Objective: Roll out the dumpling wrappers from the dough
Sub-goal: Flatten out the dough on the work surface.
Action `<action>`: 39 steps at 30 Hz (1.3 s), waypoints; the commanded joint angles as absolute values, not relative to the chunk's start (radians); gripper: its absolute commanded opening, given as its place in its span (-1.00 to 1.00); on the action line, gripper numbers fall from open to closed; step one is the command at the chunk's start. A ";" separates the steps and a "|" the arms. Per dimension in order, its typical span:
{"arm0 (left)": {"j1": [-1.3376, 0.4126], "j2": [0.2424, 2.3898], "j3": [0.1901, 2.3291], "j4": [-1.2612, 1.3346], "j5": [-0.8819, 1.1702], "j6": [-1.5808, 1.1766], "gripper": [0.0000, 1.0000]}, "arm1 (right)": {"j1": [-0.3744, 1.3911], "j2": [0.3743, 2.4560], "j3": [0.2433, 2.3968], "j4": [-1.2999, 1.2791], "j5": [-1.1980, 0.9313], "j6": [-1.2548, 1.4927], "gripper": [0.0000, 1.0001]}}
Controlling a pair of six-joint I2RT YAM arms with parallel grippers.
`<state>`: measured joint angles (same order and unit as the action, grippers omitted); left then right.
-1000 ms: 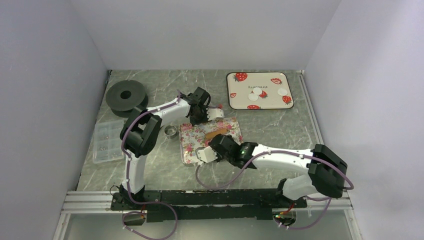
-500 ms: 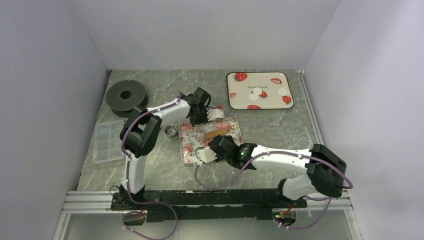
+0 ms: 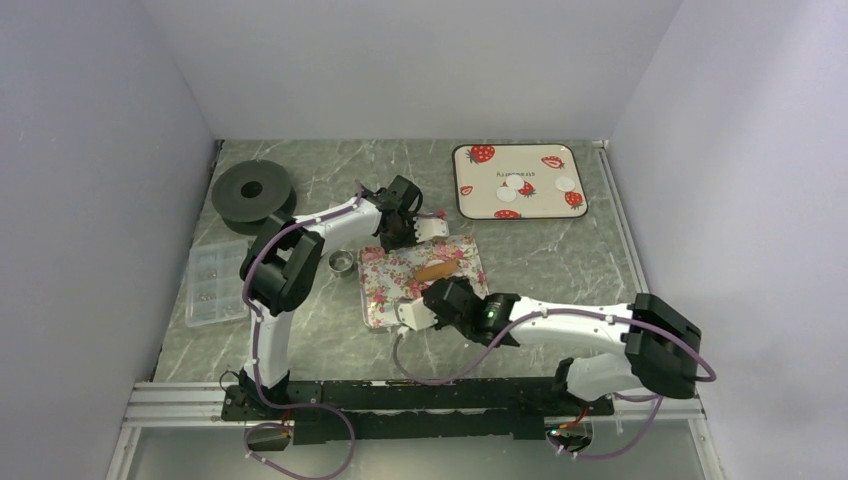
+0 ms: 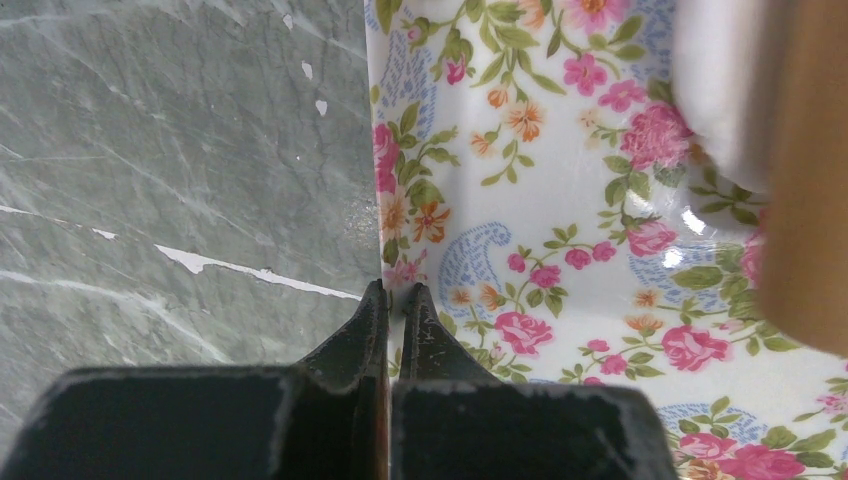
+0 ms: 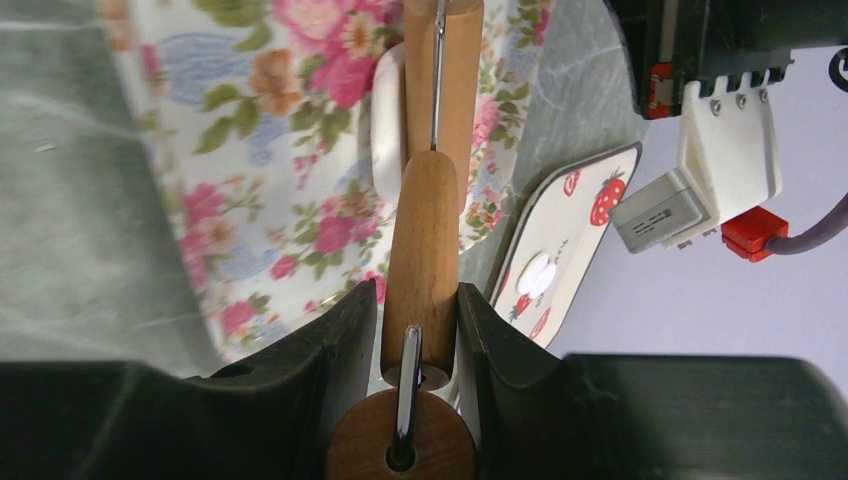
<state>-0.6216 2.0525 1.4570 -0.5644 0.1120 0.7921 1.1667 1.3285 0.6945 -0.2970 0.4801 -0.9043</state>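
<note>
1. Over the last second the right arm has drawn back a little toward the near edge. The rolling pin [image 3: 436, 271] has slid slightly nearer with it across the floral tray [image 3: 375, 292], while the left arm has stayed put
2. The right pincer [image 5: 418, 300] is grasping the pin's wooden handle, a finger on either side. The left pincer [image 4: 395, 295] is clenched on the floral tray's far rim, pinning it down
3. We judge this to be a rolling stroke under way: the white dough [image 5: 383, 130] lies on the floral tray under the pin's barrel. Three finished dumpling wrappers [image 3: 565, 183] lie on the strawberry tray [image 3: 480, 210] at the far right, well apart from the rolling
4. The desk [image 3: 560, 260] is grey-green marble. It carries a black spool [image 3: 252, 188] at the far left, a clear compartment box [image 3: 212, 283] nearer on the left, and a small metal cup [image 3: 342, 262] just left of the floral tray. Plain pale walls close in three sides
</note>
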 commanded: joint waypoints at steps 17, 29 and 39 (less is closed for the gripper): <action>-0.655 2.200 1.368 -0.647 0.160 0.818 -1.00 | 1.108 1.418 0.644 -0.520 0.347 -0.843 -1.00; -0.655 2.188 1.367 -0.650 0.155 0.817 -1.00 | 1.155 1.426 0.672 -0.567 0.357 -0.799 -1.00; -0.655 2.188 1.364 -0.648 0.151 0.818 -1.00 | 1.116 1.416 0.657 -0.524 0.310 -0.809 -1.00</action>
<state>-0.6239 2.0548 1.4551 -0.5663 0.1059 0.7921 1.1950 1.3312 0.7105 -0.3492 0.5316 -0.8326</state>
